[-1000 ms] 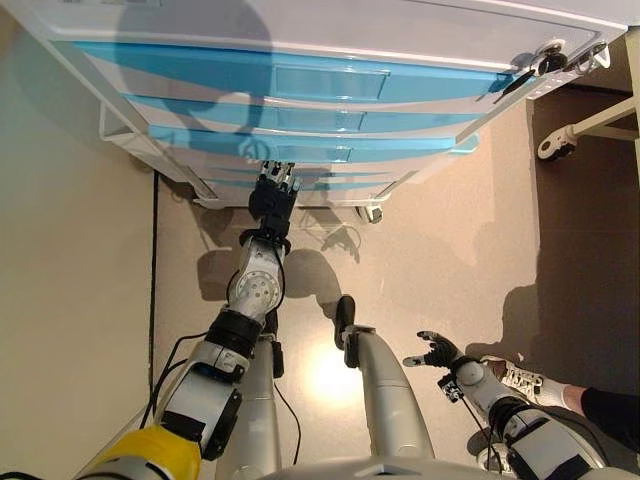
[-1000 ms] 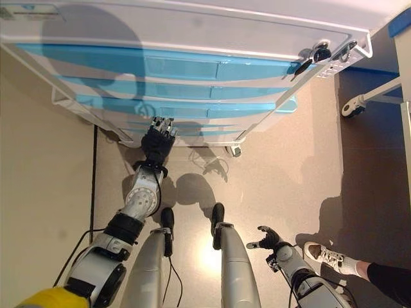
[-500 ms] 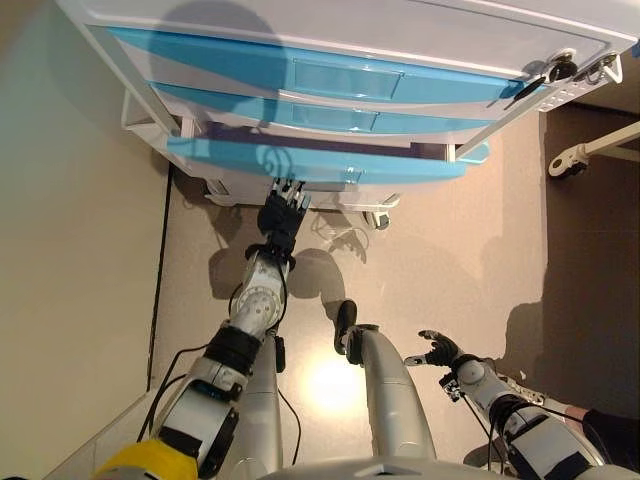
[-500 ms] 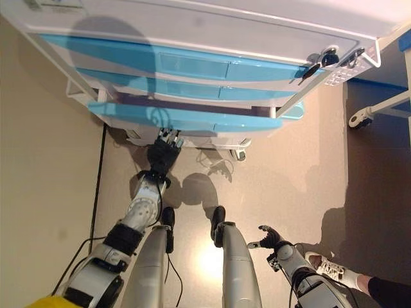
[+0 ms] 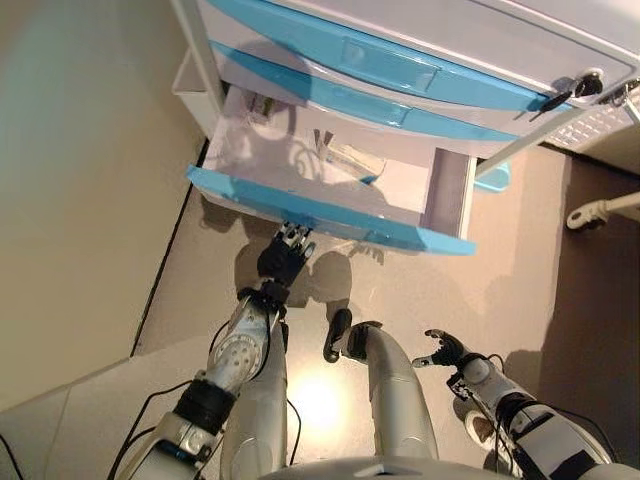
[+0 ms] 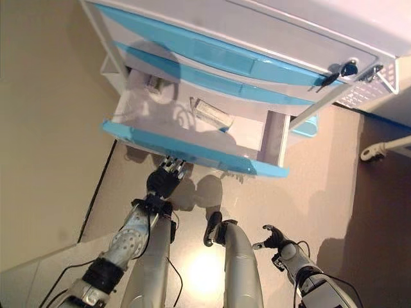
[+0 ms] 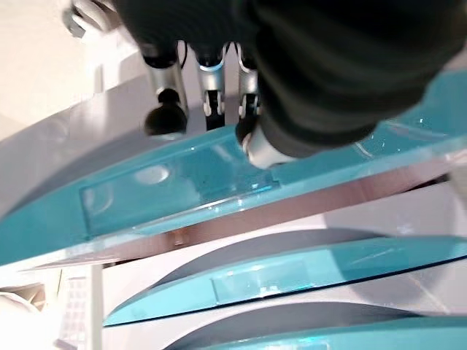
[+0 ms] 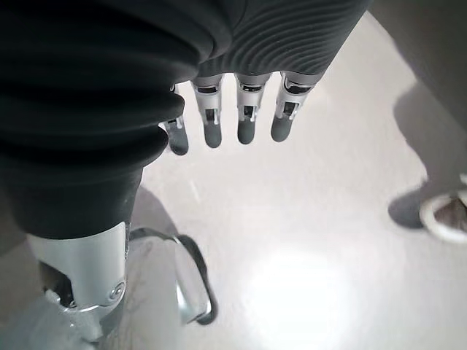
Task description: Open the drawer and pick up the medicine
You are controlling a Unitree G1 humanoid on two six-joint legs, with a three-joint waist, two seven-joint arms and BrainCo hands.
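The drawer point(image 5: 330, 215) stands pulled out at centre frame, a white medicine box point(image 6: 213, 115) lying inside. The left hand point(image 5: 283, 262) sits just below its blue front, fingers point(image 7: 163, 117) hooked at the underside lip. The right hand point(image 6: 275, 238), lower right, hangs with fingers relaxed, holding nothing.

The cabinet point(image 5: 420, 30) is cut off by the top edge. Small items in the open drawer point(image 5: 320, 215) are too small to be identified, and the left hand point(image 5: 283, 262) fingertips are hidden under its front.
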